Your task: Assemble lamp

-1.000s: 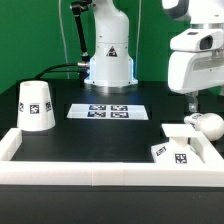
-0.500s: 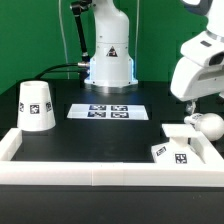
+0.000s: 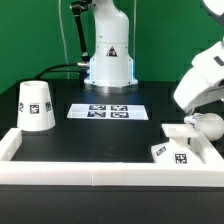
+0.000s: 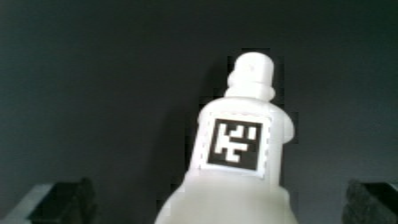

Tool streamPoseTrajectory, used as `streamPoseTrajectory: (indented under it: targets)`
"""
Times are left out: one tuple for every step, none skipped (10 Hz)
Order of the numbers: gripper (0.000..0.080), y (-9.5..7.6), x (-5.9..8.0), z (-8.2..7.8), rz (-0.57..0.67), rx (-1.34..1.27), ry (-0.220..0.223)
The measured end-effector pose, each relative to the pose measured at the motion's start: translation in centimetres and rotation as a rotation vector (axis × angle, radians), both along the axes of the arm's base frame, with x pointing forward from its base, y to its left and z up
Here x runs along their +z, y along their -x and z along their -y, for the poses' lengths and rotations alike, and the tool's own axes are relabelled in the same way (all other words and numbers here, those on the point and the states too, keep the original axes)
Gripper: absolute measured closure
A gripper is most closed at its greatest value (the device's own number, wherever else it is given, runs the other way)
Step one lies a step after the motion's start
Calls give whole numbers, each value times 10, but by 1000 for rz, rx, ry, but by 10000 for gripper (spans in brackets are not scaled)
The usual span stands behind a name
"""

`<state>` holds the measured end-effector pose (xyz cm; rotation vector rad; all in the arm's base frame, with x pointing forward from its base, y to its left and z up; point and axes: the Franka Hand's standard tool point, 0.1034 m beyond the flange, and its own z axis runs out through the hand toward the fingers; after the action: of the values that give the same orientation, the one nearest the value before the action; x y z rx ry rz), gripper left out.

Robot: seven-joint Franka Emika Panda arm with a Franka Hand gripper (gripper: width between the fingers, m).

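The white bulb lies on the black table at the exterior view's right, just behind the square base. The tapered shade stands at the far left with a tag on its side. My gripper hangs tilted over the bulb; its fingertips are not distinct in the exterior view. In the wrist view the bulb fills the middle, tag facing the camera, narrow tip pointing away. My gripper is open, with one dark finger on each side of the bulb's wide end.
The marker board lies flat at the table's middle. A white raised wall runs along the front and both sides. The arm's pedestal stands at the back.
The gripper has tilted in place over the bulb. The bulb, base and shade have not moved.
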<state>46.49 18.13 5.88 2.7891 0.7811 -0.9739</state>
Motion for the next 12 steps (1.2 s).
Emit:
streamPoseTrajectory:
  targets:
    - [100, -2, -5, -1, -7, -11, 11]
    - [100, -5, -9, 1, 5, -26, 15]
    - [100, -4, -12, 2, 3, -47, 33]
    - [100, -3, -15, 1, -16, -49, 44]
    - [100, -6, -16, 0, -10, -57, 46]
    - [100, -5, -17, 0, -19, -65, 57]
    - [100, 3, -17, 2, -105, -76, 107]
    - [100, -4, -24, 0, -103, -85, 107]
    - [100, -5, -24, 1, -97, -95, 111]
    - [100, -4, -26, 1, -100, -95, 112]
    - [100, -4, -28, 1, -103, -94, 113]
    - [100, -4, -28, 0, -103, -94, 113]
